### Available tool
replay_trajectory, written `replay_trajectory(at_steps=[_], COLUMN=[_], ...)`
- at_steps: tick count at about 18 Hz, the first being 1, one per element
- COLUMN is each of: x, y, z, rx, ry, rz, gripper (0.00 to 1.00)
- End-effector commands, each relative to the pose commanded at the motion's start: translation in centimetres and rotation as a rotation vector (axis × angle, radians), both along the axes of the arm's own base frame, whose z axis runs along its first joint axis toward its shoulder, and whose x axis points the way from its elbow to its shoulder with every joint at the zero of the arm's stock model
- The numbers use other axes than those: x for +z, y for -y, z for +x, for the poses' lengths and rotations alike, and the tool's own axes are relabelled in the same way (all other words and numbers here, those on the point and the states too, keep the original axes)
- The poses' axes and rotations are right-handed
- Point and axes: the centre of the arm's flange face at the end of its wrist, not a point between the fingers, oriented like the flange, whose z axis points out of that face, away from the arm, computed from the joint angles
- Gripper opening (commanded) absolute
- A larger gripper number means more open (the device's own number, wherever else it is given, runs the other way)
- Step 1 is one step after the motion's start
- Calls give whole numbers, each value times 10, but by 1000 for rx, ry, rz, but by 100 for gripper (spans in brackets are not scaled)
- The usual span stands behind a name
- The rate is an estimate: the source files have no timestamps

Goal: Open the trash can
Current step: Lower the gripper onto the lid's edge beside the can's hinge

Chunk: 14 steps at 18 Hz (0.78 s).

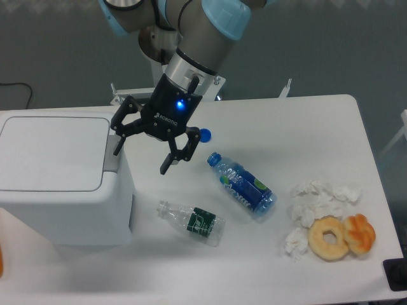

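trash can (60,181): the big white bin sits on the surface to the left of my jaws and a little below them; its right wall is just beside my left-hand finger; the lid is down
lid (51,152): flat, white, lying level and closed; I judge it light and stiff, hard plastic that should swing on its hinge with a modest push; smooth, so probably slippery under metal fingers
latch tab (113,152): grey strip along the lid's right edge, just under my nearer fingertip; this is where I would take hold or press, since it is the only feature that stands out from the smooth top
bin body: I judge it rigid and bulky but not heavy, so a sideways shove might slide it; a downward or upward action at the tab looks safer
gripper (141,147): jaws spread wide and holding nothing; hovering above the surface
bin contents: hidden under the closed lid; I cannot tell
clear bottle (191,222): lying on its side below the jaws; looks empty and crumpled
blue bottle (241,185): lying on its side to the right of the jaws; cap on
blue cap (205,135): loose, just right of the jaws
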Motion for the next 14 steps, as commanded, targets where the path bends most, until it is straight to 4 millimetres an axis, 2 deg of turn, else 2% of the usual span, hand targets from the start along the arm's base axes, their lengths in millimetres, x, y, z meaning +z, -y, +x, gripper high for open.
replay_trajectory(at_steps=[5, 14], x=[-10, -11], y=[-1, -2], z=[3, 3], rx=[-6, -6], ry=[15, 17], rz=[-14, -16], gripper=[100, 100])
